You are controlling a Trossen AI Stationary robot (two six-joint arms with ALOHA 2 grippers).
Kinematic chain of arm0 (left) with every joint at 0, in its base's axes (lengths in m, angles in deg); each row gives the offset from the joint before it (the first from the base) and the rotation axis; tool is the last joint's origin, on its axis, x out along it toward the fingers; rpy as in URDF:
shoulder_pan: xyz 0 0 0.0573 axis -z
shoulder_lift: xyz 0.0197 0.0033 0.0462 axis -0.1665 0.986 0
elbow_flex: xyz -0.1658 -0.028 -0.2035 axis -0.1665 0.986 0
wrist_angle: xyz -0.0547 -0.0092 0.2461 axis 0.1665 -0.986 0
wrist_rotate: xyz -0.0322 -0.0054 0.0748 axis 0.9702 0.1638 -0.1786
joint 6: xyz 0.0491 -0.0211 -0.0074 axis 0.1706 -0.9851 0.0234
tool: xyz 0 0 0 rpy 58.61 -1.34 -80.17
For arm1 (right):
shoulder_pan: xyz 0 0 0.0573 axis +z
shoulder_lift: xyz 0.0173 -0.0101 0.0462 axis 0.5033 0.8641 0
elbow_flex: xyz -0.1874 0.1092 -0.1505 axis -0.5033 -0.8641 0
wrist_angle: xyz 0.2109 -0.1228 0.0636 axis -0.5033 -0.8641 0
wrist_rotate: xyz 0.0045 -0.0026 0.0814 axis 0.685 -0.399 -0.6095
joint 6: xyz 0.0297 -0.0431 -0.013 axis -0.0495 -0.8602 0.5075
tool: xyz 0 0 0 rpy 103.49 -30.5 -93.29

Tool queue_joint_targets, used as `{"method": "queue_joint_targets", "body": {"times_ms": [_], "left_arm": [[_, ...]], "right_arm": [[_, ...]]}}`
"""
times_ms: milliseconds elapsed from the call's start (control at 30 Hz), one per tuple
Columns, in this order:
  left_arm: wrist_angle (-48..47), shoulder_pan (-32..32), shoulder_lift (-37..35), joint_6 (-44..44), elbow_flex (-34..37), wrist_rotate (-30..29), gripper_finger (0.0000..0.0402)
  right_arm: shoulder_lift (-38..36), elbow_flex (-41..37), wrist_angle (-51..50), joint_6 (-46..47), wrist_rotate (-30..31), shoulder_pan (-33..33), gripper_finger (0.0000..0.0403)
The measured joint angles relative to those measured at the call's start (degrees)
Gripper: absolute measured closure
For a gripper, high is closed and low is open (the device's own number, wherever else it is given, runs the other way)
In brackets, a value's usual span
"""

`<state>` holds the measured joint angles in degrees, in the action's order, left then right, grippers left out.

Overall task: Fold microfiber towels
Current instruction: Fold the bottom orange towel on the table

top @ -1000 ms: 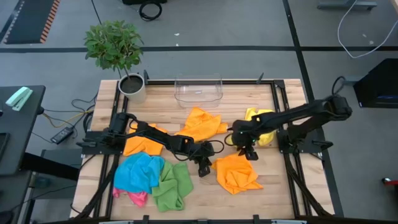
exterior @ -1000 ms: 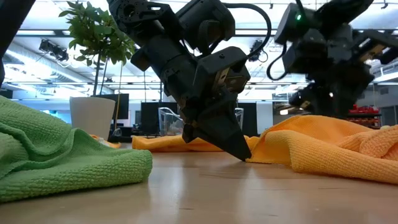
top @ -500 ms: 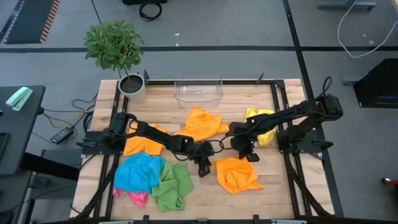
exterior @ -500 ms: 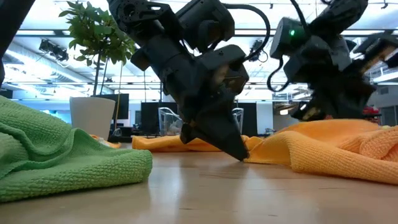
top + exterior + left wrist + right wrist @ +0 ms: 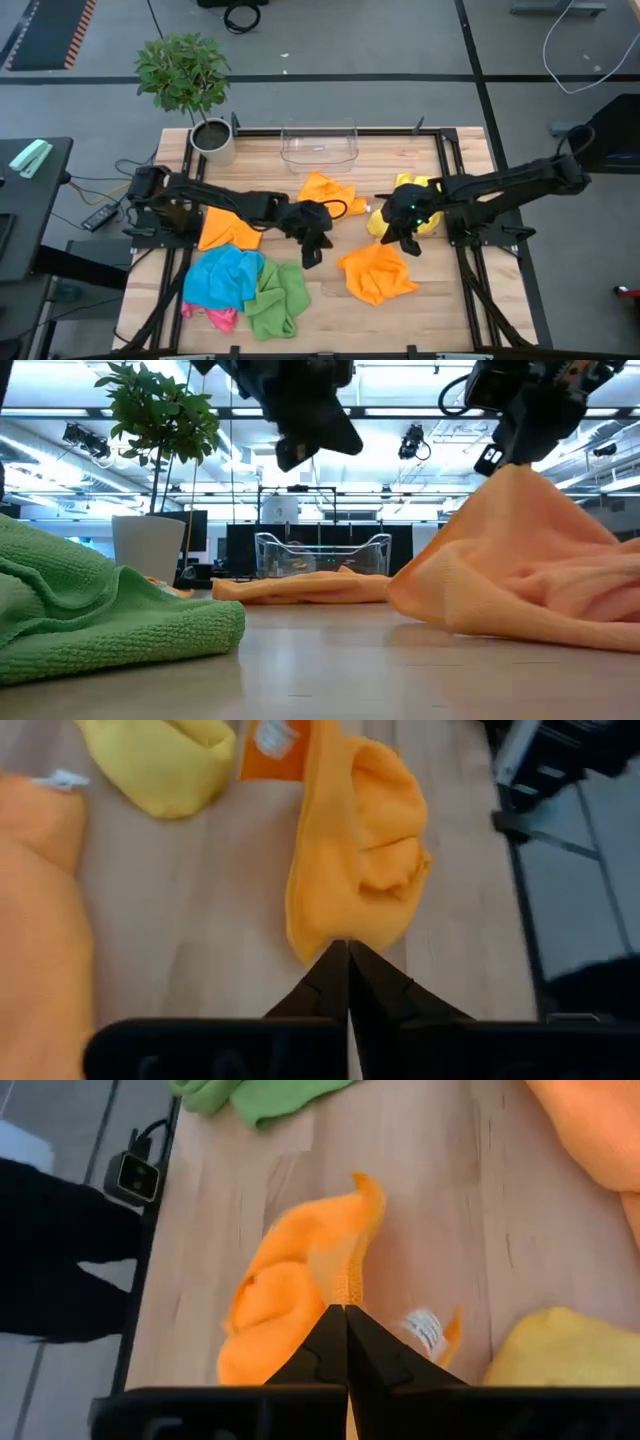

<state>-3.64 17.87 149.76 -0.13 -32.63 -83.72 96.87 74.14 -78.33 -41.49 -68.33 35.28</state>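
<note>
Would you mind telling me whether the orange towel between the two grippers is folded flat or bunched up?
Bunched up, not folded: the orange microfiber towel lies in rumpled creases on the wooden table, one corner lifted by the right gripper.

Towels (image 5: 248, 283) on wooden table (image 5: 455, 300)

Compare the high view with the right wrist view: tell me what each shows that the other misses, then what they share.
High view only: the clear plastic bin, the potted green plant, the blue microfiber towel and the left hand.
Right wrist view only: the right hand shut on the edge of the crumpled orange microfiber towel.
Both: that orange towel, the yellow microfiber towel, the green microfiber towel and the wooden table.
</note>
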Motion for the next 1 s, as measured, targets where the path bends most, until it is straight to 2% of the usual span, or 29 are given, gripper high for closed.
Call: {"method": "queue_joint_targets", "body": {"times_ms": [267, 400, 500, 633, 767, 900, 1000], "left_arm": [[8.77, 2.14, 11.32, 3.96, 0.07, -6.72, 0.0230], [8.86, 2.15, 15.09, -1.10, 0.06, -4.94, 0.0175], [9.08, 2.42, 16.64, -4.42, 0.03, -2.74, 0.0158], [8.71, 2.65, 18.15, -10.45, 0.00, -2.67, 0.0158], [9.50, 2.59, 18.65, -14.48, -0.11, -2.45, 0.0178], [9.51, 2.54, 18.69, -14.82, -0.06, -2.49, 0.0217], [9.03, 2.47, 18.73, -16.12, -0.04, -2.47, 0.0271]], "right_arm": [[5.82, -0.04, 0.70, 3.81, 1.82, 1.61, 0.0402], [7.71, -0.02, 2.06, 4.21, 1.91, 1.61, 0.0402], [8.19, -0.04, 1.89, 4.01, 1.93, 1.61, 0.0402], [8.17, -0.04, 1.86, 3.41, 1.88, 1.48, 0.0402], [8.02, -0.04, 2.33, 2.97, 1.93, 1.46, 0.0402], [7.97, -0.04, 2.01, 2.41, 1.93, 1.46, 0.0402], [7.97, -0.04, 1.66, 1.88, 1.89, 1.46, 0.0402]]}}
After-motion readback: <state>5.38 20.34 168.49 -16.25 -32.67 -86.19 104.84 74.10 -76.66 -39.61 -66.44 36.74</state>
